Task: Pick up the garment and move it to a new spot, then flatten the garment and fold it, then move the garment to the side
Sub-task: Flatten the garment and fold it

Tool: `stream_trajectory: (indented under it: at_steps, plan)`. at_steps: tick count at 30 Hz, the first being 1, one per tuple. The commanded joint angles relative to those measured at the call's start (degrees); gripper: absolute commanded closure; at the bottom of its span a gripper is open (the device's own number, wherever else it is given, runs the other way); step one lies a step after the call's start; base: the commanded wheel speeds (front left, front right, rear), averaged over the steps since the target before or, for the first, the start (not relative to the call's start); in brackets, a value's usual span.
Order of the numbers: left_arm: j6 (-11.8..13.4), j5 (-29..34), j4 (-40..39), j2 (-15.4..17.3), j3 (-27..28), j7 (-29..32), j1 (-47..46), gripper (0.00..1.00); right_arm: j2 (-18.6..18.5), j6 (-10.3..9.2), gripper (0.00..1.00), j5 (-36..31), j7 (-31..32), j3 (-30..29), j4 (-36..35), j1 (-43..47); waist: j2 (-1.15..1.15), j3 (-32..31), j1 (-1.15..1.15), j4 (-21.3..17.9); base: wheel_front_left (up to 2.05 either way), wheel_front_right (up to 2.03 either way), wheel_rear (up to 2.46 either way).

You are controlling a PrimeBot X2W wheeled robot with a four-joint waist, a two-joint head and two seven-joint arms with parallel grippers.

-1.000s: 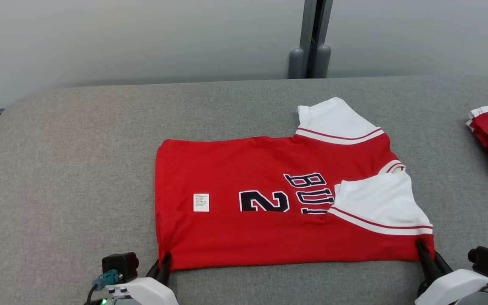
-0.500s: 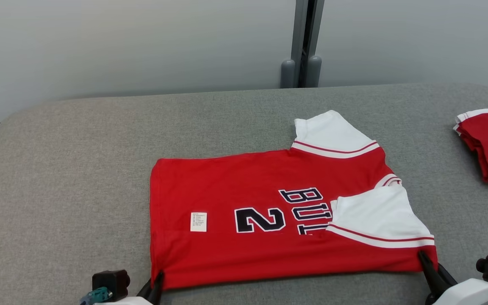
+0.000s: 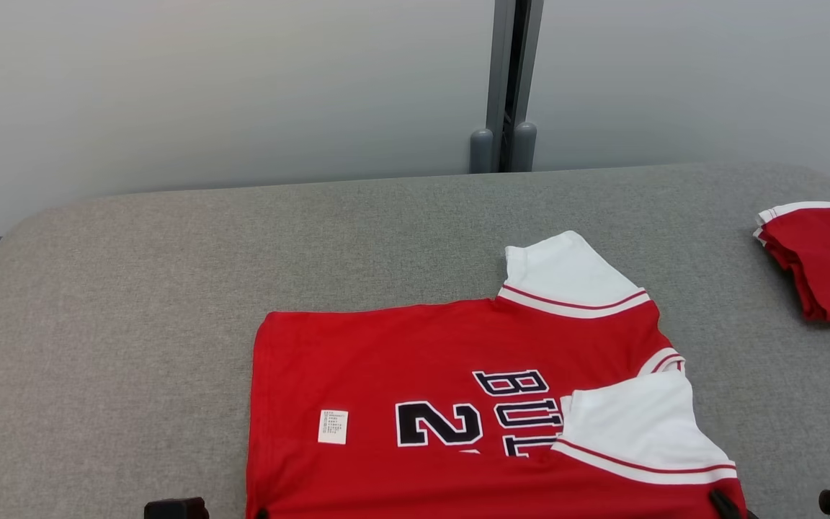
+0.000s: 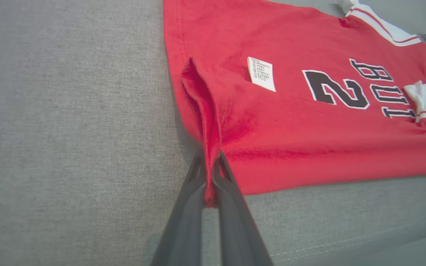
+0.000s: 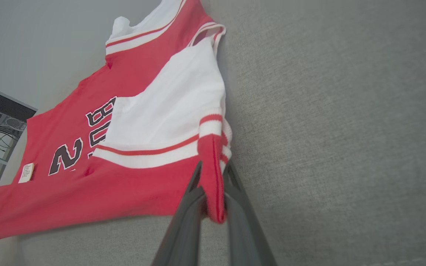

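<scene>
Garment: red jersey (image 3: 458, 360), soft matte knit, lying flat on the padded table (image 3: 134, 288) near its front edge. A near strip looks folded up over the body, its edge meeting the foot of the dark "2" and "BUL" print.
Sleeves: white, each banded with a thin red stripe. The far sleeve (image 3: 566, 277) points away from me and the near sleeve (image 3: 631, 425) lies across the chest.
Care tag (image 3: 333, 426): small white printed rectangle, just left of the "2".
Left gripper (image 4: 209, 162): my fingers are pressed together on the near left corner, with the cloth pinched into a raised ridge between them.
Right gripper (image 5: 213, 166): my fingers stand narrowly apart, clamping the near right corner, red hem and striped cuff bunched between them.
Table: grey woven upholstery with rounded corners and a stitched seam along the front edge.
Open room: broad bare cloth to the left of the jersey and beyond it.
Right side: folded stack (image 3: 826, 267) of red garments with white trim, well apart from the jersey.
Backdrop: pale smooth wall panels with a grey post (image 3: 509, 79) between them.
</scene>
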Motion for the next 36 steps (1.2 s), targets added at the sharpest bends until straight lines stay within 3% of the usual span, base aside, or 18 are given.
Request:
stream_trajectory:
  at_steps: [1,8,9,10,11,16,24,27,30,36]
  plan:
    - [0.55,-0.04,-0.25,0.64,0.30,0.03,0.54,1.00,-0.39,-0.04,1.00,0.14,0.23,-0.09,-0.26,0.87,0.00,0.04,0.00,-0.02,0.00,0.00,0.00]
    - [1.53,0.17,-2.54,1.45,-0.13,0.65,1.80,1.00,-0.32,-0.04,1.00,-1.19,1.64,-1.62,-1.65,2.48,0.00,0.33,0.00,-0.23,0.00,0.00,0.00]
    - [1.66,0.16,-2.62,1.50,-0.23,0.82,1.95,1.00,0.05,-0.04,0.65,-1.16,1.42,-2.23,-1.42,2.52,0.00,0.30,0.00,-0.29,0.00,0.00,0.00]
    - [1.94,0.24,-2.59,1.58,-0.27,0.85,1.97,0.53,0.31,-0.04,0.00,-1.54,1.34,-2.69,-1.34,2.42,0.00,0.27,0.00,-0.33,0.00,0.00,0.00]
    - [2.15,0.31,-2.59,1.64,-0.33,1.00,1.92,0.00,0.73,-0.04,0.00,-1.58,1.36,-3.39,-1.17,2.42,0.00,0.23,0.00,-0.36,0.00,0.00,0.00]
    - [3.24,1.44,-2.94,2.77,-0.66,1.63,1.54,0.00,1.63,-0.02,0.00,-3.17,1.57,-6.24,-1.01,1.95,0.00,0.16,0.00,-0.45,0.00,0.00,0.00]
    - [6.66,4.94,-2.31,2.86,2.58,-4.72,-2.41,0.00,2.53,-0.02,0.00,-10.65,-5.14,-11.31,-3.37,-2.33,0.00,1.54,0.00,-1.38,0.00,0.00,0.00]
    - [7.47,5.22,-2.04,2.04,5.61,-9.25,-4.37,0.00,2.01,-0.02,0.00,-15.03,-7.56,-10.19,-6.05,-5.50,0.00,2.87,0.00,-2.70,0.00,0.00,0.00]
    - [7.30,6.72,-0.80,0.50,9.30,-13.91,-7.31,0.00,1.89,-0.02,0.00,-20.73,-10.48,-9.16,-7.77,-9.86,0.00,4.45,0.00,-4.29,0.00,0.00,0.00]
    - [5.38,11.94,-0.12,-2.02,15.06,-15.08,-10.44,0.00,4.08,-0.02,0.00,-28.85,-13.20,-9.46,-10.77,-15.36,0.00,7.14,0.00,-5.70,0.00,0.00,0.00]
